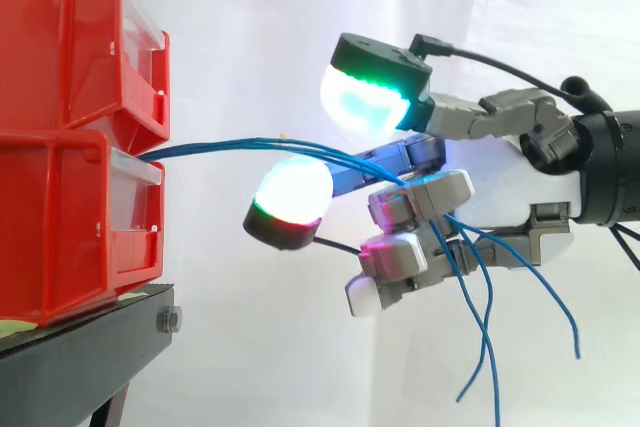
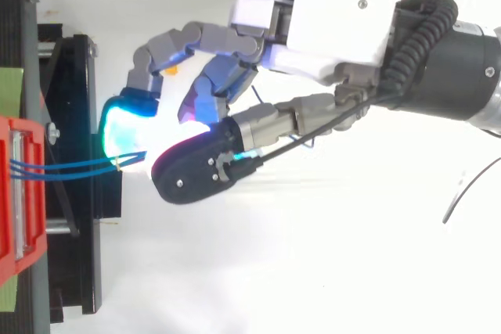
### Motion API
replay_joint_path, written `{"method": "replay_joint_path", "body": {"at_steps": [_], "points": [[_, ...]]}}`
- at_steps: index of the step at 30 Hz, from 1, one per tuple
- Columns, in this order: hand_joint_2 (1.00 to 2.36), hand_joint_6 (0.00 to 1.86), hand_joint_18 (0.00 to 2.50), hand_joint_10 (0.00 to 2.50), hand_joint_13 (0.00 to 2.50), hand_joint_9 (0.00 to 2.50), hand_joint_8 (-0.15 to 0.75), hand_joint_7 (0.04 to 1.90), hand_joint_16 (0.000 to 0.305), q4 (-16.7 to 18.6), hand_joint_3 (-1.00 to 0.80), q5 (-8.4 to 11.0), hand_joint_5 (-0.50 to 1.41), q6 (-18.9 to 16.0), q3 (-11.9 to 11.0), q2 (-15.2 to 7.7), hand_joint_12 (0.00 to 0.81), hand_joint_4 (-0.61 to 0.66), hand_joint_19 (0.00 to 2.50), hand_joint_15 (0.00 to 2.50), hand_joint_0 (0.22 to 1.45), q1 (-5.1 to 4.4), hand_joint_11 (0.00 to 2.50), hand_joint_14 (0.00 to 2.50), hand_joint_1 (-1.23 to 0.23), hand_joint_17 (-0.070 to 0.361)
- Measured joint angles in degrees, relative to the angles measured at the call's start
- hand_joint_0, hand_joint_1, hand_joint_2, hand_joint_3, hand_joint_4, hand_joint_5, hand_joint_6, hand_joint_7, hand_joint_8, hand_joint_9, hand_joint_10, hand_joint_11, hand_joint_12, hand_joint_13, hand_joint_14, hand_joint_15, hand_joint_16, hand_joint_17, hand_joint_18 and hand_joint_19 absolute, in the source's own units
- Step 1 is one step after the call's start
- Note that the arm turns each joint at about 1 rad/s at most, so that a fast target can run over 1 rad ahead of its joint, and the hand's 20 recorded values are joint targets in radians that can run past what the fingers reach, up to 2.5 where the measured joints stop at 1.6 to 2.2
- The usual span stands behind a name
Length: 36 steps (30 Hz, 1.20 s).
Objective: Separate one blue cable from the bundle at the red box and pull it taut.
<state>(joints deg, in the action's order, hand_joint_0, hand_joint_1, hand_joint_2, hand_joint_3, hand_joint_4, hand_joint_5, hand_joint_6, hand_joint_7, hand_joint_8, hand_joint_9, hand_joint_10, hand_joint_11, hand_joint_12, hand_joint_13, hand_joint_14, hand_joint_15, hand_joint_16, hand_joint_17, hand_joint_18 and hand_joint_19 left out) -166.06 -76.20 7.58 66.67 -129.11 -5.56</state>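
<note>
Strands of blue cable [image 1: 230, 145] run from between the stacked red bins [image 1: 60, 197] into my robot hand [image 1: 500, 182]. Its curled fingers hold several strands, and loose ends dangle below. I judge separation unfinished. Next I must isolate one strand, then draw back.
</note>
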Motion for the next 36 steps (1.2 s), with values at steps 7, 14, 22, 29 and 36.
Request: {"method": "replay_joint_path", "body": {"at_steps": [7,14,22,29,36], "points": [[1.01,0.74,0.61,0.98,1.10,0.85,0.229,0.83,0.018,0.2,-0.41,1.57,-0.19,-2.1,-0.3,0.0,0.258,0.09,0.66,1.13,0.60,-0.05,1.08,0.02,-0.61,0.041],[1.01,0.75,0.61,0.98,1.10,0.85,0.230,0.81,0.018,2.6,-0.41,2.00,-0.19,-2.3,-0.3,0.0,0.256,0.09,0.66,1.13,0.60,-0.20,1.09,0.02,-0.64,0.041],[1.01,0.75,0.61,0.98,1.10,0.86,0.236,0.80,0.018,3.5,-0.42,1.79,-0.19,-1.6,-0.2,0.0,0.257,0.10,0.65,1.12,0.60,-0.48,1.08,0.02,-0.65,0.040],[1.01,0.76,0.60,0.98,1.10,0.86,0.231,0.79,0.017,3.6,-0.42,-0.16,-0.19,0.6,2.0,0.0,0.251,0.10,0.65,1.11,0.60,-0.60,1.08,0.02,-0.64,0.038],[1.01,0.76,0.60,1.01,1.10,0.86,0.230,0.79,0.017,4.5,-0.43,-0.50,-0.19,1.2,2.7,0.0,0.250,0.11,0.66,1.11,0.59,-0.57,1.08,0.02,-0.61,0.037]]}}
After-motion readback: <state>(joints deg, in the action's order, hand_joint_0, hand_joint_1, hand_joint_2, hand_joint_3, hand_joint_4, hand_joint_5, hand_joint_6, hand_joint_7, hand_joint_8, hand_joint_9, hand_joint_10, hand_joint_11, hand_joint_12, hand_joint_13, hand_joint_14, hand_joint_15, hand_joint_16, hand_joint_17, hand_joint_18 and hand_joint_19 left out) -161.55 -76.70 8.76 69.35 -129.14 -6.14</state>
